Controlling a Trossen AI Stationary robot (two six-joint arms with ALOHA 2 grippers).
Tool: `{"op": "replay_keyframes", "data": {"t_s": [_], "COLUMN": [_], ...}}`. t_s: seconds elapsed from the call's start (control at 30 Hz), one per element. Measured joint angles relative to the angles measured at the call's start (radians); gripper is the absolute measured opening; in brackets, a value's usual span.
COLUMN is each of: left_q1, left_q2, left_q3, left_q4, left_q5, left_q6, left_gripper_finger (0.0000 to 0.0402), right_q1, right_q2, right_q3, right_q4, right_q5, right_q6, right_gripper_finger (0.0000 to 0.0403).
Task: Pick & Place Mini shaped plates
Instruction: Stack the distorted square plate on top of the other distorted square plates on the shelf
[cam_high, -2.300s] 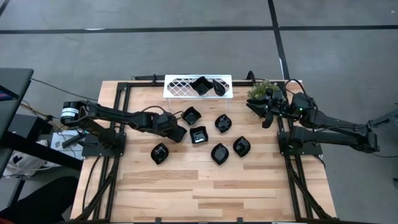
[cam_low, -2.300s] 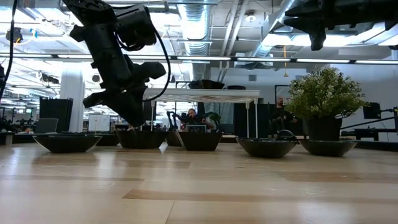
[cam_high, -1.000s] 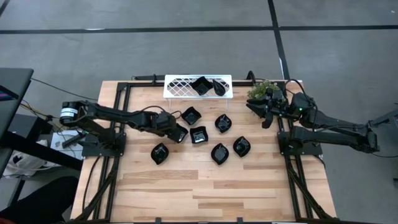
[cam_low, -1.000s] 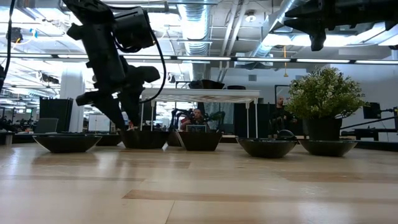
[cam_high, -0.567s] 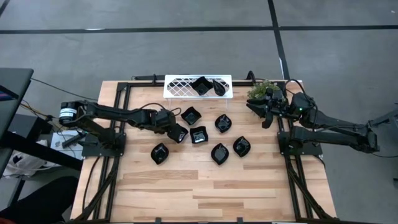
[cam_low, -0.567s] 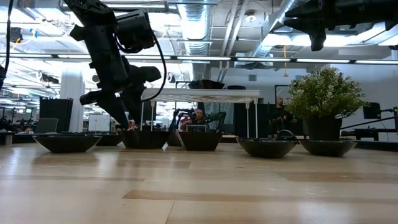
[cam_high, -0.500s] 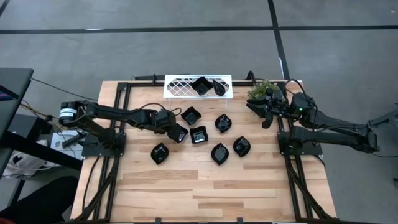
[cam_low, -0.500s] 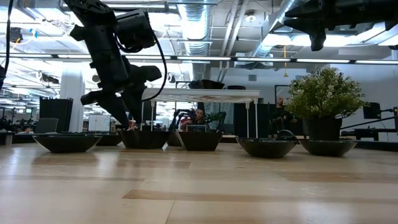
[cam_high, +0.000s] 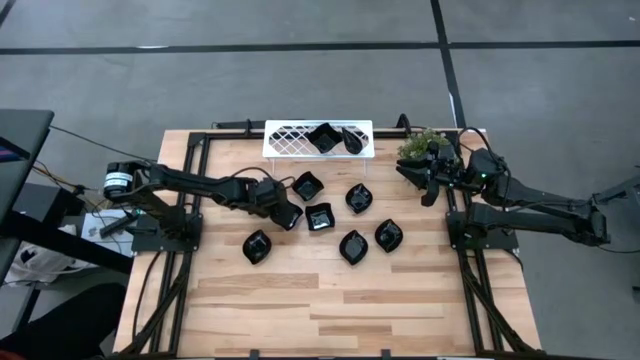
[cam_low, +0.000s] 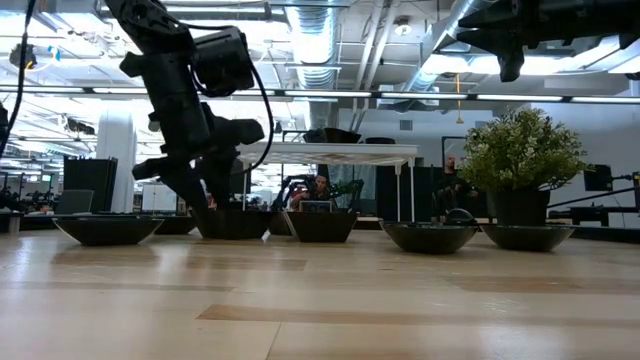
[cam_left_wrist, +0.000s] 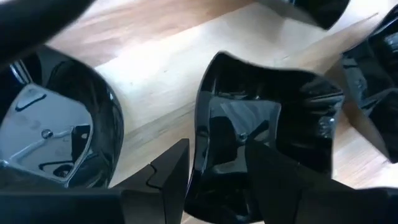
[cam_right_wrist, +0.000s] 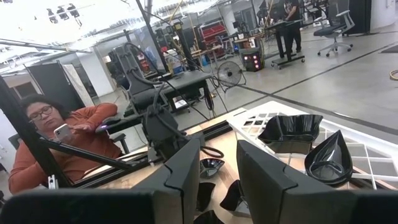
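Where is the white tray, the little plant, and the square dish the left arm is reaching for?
white tray (cam_high: 290, 139), high view, bare lattice.
little plant (cam_low: 518, 150), low view, leaves.
square dish (cam_left_wrist: 267, 124), left wrist view, glossy inside.

Two black plates (cam_right_wrist: 291, 129) sit on the white tray (cam_right_wrist: 367, 151).

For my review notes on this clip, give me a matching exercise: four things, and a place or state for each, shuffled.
Things:
1. left gripper
2. right gripper
3. white tray
4. plant

Places or states:
A. holds two black plates at the table's far edge
B. stands at the far right corner
C. open, fingers straddling a square plate's rim
D. raised beside the plant, empty

Pairs: 1-C, 2-D, 3-A, 4-B
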Motion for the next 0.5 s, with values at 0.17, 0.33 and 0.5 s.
{"op": "replay_keyframes", "data": {"t_s": [0.17,0.33,0.5], "left_q1": [0.000,0.000,0.000], "left_q2": [0.000,0.000,0.020], "left_q3": [0.000,0.000,0.000], "left_q4": [0.017,0.021,0.027], "left_q5": [-0.005,-0.017,-0.026], "left_q6": [-0.001,-0.005,-0.004], "left_gripper_finger": [0.0156,0.0146,0.0119], "right_q1": [0.000,0.000,0.000], "right_q2": [0.000,0.000,0.000], "right_q3": [0.000,0.000,0.000], "right_q4": [0.000,0.000,0.000], "right_q5": [0.000,0.000,0.000], "right_q6": [0.000,0.001,0.002], "right_gripper_finger": [0.0102,0.0102,0.0102]}}
